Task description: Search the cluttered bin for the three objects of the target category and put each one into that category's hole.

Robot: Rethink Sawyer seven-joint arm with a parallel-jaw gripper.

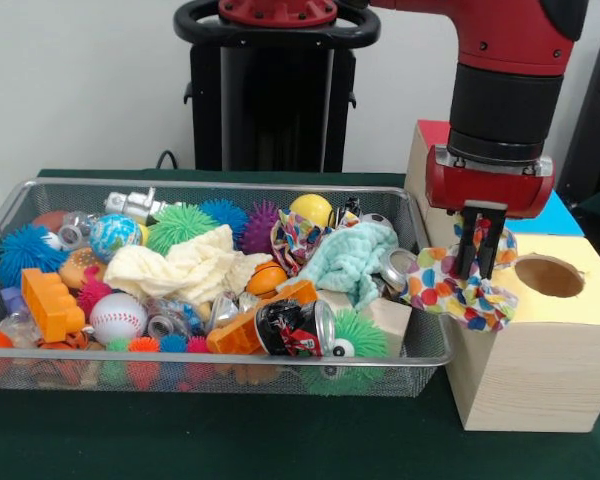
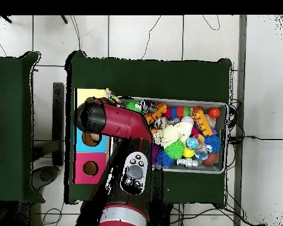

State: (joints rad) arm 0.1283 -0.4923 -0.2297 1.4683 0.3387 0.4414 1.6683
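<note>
Pincer (image 1: 483, 268) grips polka-dot cloth (image 1: 456, 290) beside yellow hole (image 1: 548, 275).

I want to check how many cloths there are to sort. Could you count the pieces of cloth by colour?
Cream cloth: 1
Mint green cloth: 1
Patterned cloth in the bin: 1
Polka-dot cloth, held in the gripper over the wooden box: 1
Total: 4

White wall (image 1: 80, 80) behind; pale tiled floor (image 2: 262, 88); green-covered table (image 2: 167, 70).
</note>
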